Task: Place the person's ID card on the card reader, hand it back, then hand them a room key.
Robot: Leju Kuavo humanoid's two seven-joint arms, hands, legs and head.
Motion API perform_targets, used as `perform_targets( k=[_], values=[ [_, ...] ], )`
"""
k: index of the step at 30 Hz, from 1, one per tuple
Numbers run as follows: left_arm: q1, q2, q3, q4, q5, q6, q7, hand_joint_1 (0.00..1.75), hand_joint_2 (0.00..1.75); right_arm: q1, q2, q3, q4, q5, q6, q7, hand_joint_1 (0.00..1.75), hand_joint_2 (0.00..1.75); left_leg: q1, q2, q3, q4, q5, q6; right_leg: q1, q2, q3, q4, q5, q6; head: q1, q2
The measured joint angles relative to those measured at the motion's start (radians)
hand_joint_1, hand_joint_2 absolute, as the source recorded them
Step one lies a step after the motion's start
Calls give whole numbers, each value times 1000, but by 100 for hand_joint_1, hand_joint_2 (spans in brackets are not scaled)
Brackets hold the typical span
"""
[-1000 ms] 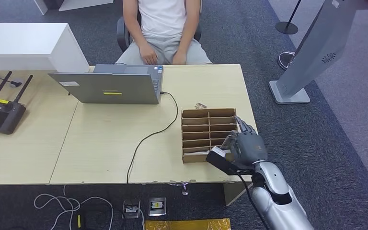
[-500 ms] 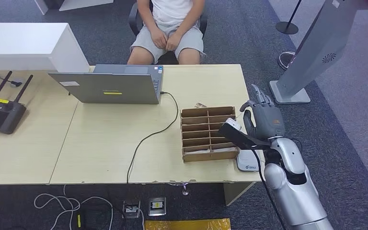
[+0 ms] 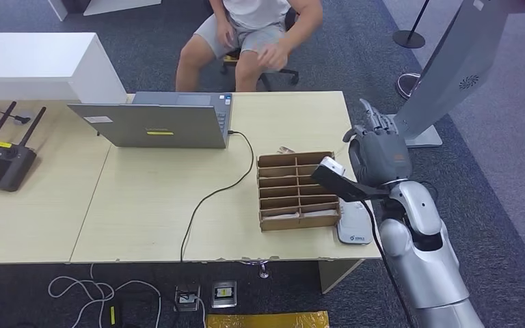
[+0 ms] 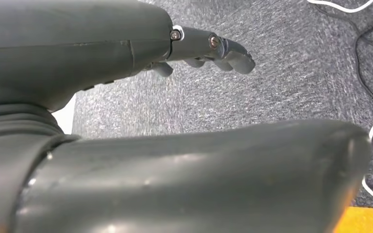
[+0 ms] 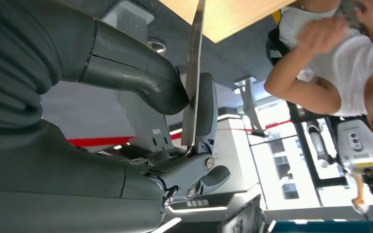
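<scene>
My right hand [image 3: 376, 154] is raised over the table's right edge, beyond the white card reader [image 3: 354, 227]. In the right wrist view this hand [image 5: 194, 145] pinches the thin ID card [image 5: 193, 87] between thumb and a finger; the card is seen edge-on. A cardboard slotted box [image 3: 297, 191] sits just left of the reader. The person [image 3: 260, 27] sits on a chair past the far table edge, one hand [image 3: 270, 55] lifted, also seen in the right wrist view as a person [image 5: 349, 63]. My left hand [image 4: 209, 48] hangs over carpet, fingers apart, holding nothing.
A grey laptop [image 3: 154, 123] stands at the back of the wooden table [image 3: 150, 205], its black cable [image 3: 208, 198] running to the front edge. A black antenna device [image 3: 0, 160] lies far left. A grey kiosk [image 3: 444, 68] stands right of the table.
My right hand rose from the reader and moved toward the far side, uncovering the reader. The person rolled back from the table and lifted a hand.
</scene>
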Motion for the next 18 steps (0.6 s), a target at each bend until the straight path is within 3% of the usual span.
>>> perform_targets(
  k=[8, 12, 18],
  values=[
    [-23, 0, -12, 0, -59, -29, 3, 0, 0, -321, 61, 16, 384, 9, -195, -92, 175, 175, 0, -2, -1, 0, 3, 0, 0, -3, 0, 0, 1, -1, 0, 0],
    [-39, 4, -25, 0, -78, -45, 8, 0, 0, -480, 87, 18, 584, 10, -216, -102, 175, 175, 0, -4, -2, 0, 3, 0, 0, -5, -1, 0, 1, -1, 0, 0],
    [-53, 12, -37, 0, -93, -64, 17, 0, 0, -591, 113, 25, 779, 14, -219, -98, 175, 175, 0, -4, -3, 0, 3, 0, 0, -4, -2, 0, 1, -1, 0, 0]
  ],
)
